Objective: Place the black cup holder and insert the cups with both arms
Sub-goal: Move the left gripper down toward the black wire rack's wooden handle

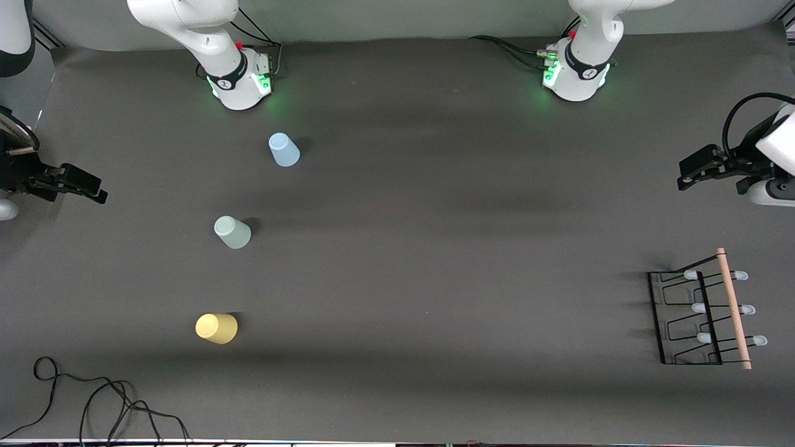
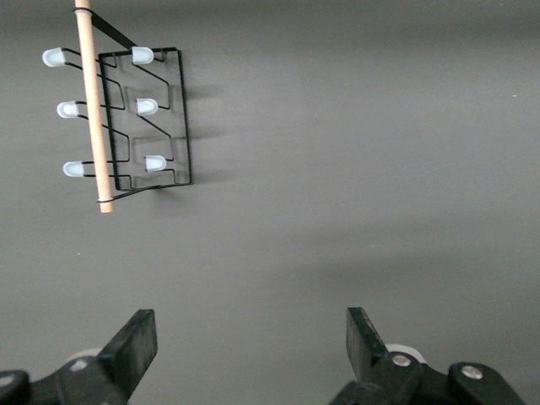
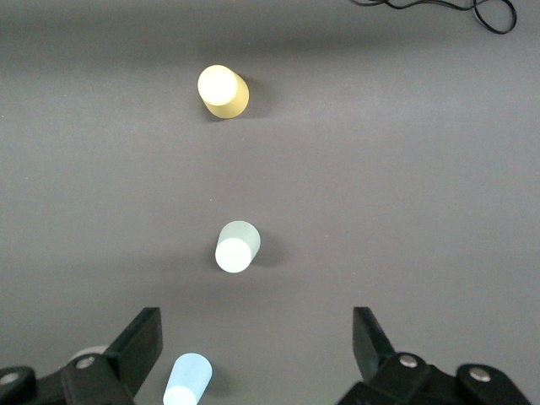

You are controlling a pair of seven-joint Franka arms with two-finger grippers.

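Observation:
The black cup holder (image 1: 699,316), a wire rack with a wooden rod handle and pale-blue pegs, lies on the table at the left arm's end, near the front camera. It also shows in the left wrist view (image 2: 126,118). Three cups stand upside down toward the right arm's end: light blue (image 1: 284,149), pale green (image 1: 232,231), and yellow (image 1: 217,328), which is nearest the front camera. The right wrist view shows the yellow (image 3: 223,91), green (image 3: 237,245) and blue (image 3: 187,381) cups. My left gripper (image 1: 689,174) (image 2: 251,337) and my right gripper (image 1: 90,186) (image 3: 257,337) are both open, empty and raised at the table's ends.
A dark mat (image 1: 435,248) covers the table. A loose black cable (image 1: 93,403) lies at the table's near edge toward the right arm's end and shows in the right wrist view (image 3: 439,8). The arm bases (image 1: 239,77) (image 1: 577,71) stand along the table's edge farthest from the front camera.

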